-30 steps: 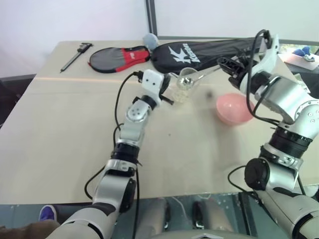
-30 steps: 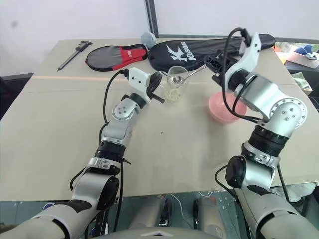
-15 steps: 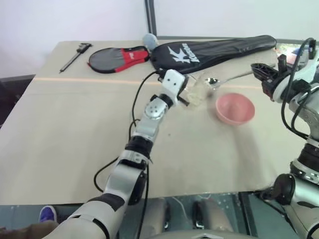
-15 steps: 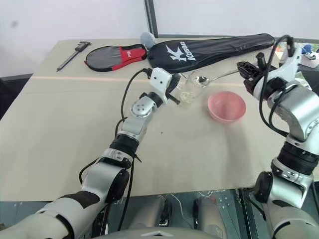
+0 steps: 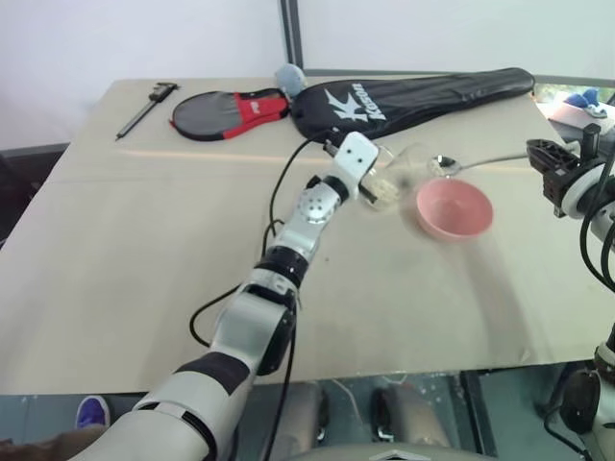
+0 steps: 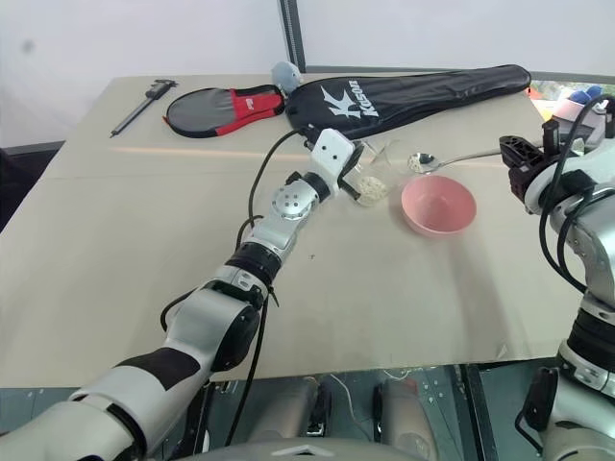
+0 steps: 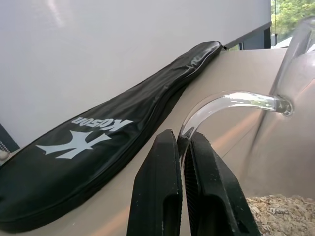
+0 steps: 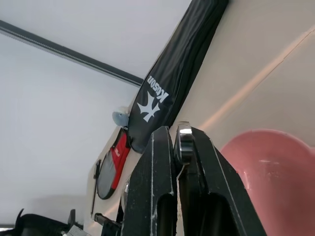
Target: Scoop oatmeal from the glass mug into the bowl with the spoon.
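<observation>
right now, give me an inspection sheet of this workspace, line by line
surface: beige table, with a pale stripe running across it.
job's things: glass mug tilted and lifted by its handle, oatmeal inside; pink bowl beside it on the table, looks empty; spoon held level, its scoop above the bowl's far rim.
clutter: long black racket bag, small red and black case, black caliper, all along the far edge.
claws: left claw shut on the mug handle; right claw shut on the spoon handle.
cables: black cable looping along the left arm, more at the right wrist.
surroundings: white wall behind; small coloured things at the far right, too small to tell.
</observation>
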`<act>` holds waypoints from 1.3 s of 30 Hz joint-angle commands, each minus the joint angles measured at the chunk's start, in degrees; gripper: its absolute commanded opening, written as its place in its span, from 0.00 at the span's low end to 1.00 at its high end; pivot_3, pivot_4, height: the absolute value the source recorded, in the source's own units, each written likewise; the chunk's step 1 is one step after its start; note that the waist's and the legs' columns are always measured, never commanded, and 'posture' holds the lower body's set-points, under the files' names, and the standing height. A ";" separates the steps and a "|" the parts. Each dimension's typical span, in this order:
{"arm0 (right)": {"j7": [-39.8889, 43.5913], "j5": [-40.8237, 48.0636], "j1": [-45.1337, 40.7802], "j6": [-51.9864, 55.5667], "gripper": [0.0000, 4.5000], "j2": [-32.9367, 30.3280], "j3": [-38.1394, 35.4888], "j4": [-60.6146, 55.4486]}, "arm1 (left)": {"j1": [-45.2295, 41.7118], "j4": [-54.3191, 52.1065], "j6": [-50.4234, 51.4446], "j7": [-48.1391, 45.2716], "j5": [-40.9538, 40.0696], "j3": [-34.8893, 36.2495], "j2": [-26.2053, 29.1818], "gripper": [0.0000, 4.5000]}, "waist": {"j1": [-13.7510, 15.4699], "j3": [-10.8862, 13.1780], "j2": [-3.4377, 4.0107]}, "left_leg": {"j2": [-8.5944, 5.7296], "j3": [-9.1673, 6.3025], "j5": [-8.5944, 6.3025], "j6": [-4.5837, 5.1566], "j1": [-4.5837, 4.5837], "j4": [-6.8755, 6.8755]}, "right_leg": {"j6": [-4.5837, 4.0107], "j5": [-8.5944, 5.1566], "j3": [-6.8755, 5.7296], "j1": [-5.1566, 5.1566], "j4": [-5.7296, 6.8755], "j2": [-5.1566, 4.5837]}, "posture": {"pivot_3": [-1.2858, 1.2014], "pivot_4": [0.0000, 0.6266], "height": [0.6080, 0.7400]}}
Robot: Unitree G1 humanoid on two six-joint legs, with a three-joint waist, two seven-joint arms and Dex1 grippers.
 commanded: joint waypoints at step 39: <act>28.52 -30.94 3.16 -7.15 0.00 -2.29 5.08 -16.33 | 9.42 -20.66 8.42 -0.85 -4.86 4.82 6.15 0.01 | -0.02 0.08 -0.10 | 0.00 0.02 0.00 -0.02 0.17 0.19 | 0.07 0.03 0.11 0.09 0.11 0.03 | 0.52 0.24 1.00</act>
